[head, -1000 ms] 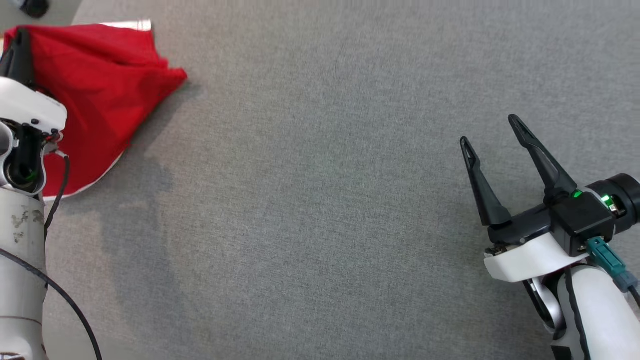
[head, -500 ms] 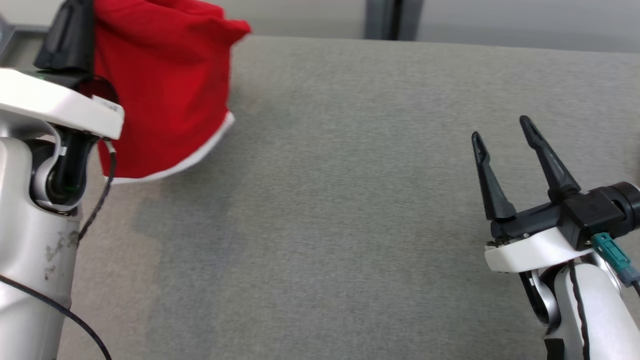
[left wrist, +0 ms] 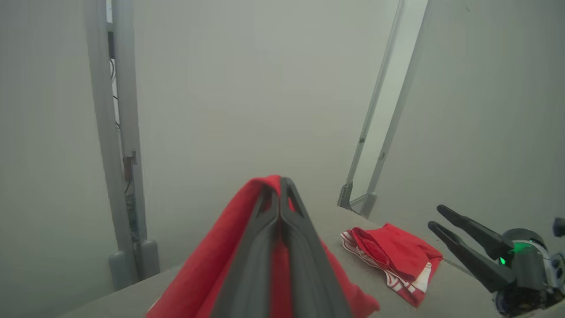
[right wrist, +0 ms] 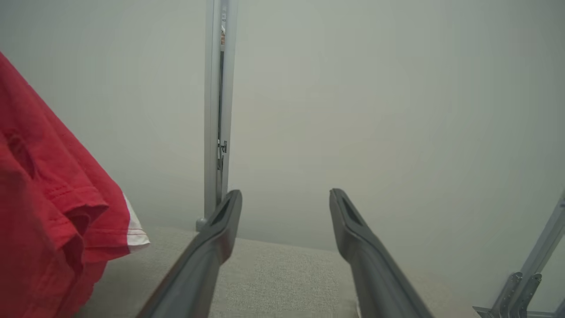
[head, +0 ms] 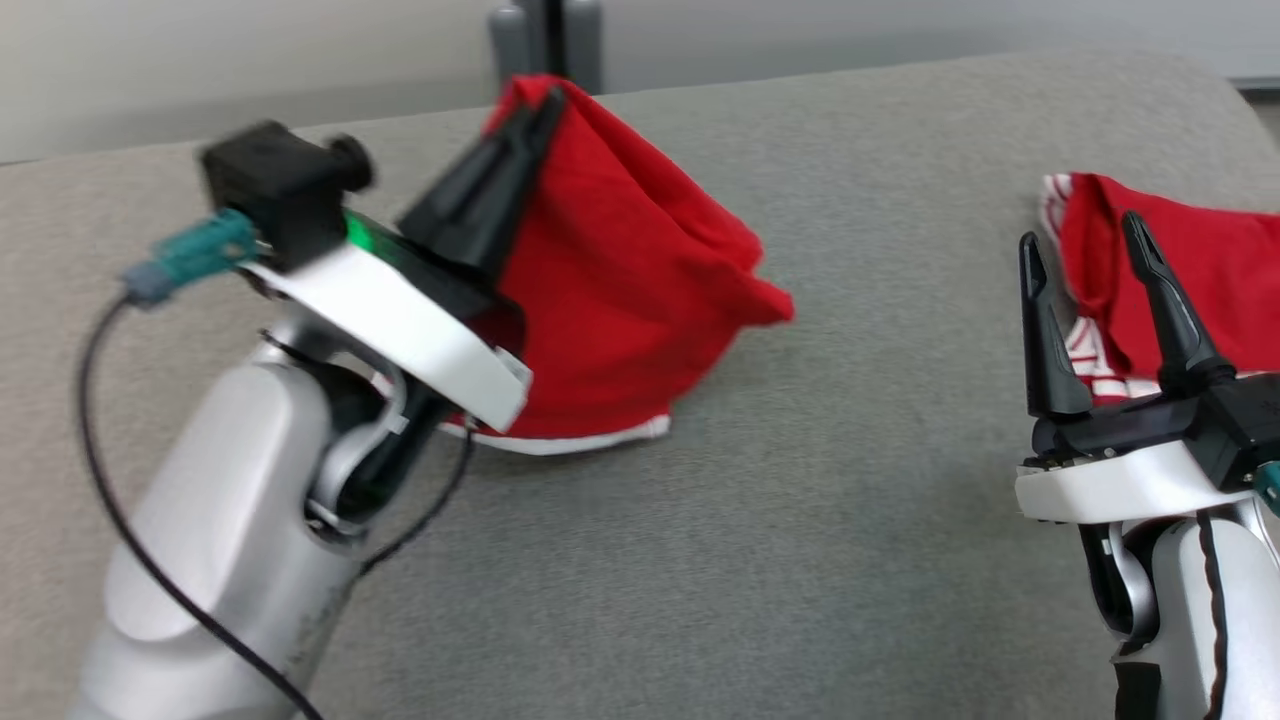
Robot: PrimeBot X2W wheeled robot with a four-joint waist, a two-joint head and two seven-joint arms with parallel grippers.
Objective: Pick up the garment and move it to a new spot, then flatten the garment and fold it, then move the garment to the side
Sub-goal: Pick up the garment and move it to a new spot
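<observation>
The garment (head: pixel 620 300) is red with a white hem and hangs bunched from my left gripper (head: pixel 545 100), which is shut on its top edge. Its lower part trails on the grey table (head: pixel 800 550). In the left wrist view the closed fingers (left wrist: pixel 265 247) lie along the red garment (left wrist: pixel 212 265), which drapes down on both sides. My right gripper (head: pixel 1080 230) stands open at the lower right with nothing between its fingers. The right wrist view has that gripper (right wrist: pixel 284 196) wide apart, and the hanging garment (right wrist: pixel 48 198) at its left edge.
A second red garment with white stripes (head: pixel 1200 260) lies folded at the table's right, just behind my right gripper; it is also in the left wrist view (left wrist: pixel 393 254). A grey post (head: pixel 545 40) stands behind the table's far edge. Pale walls lie beyond.
The head camera has tilted and turned, bringing the far edge and the second garment into view. My left gripper has raised the garment and carried it toward the table's middle. The right gripper stays open.
</observation>
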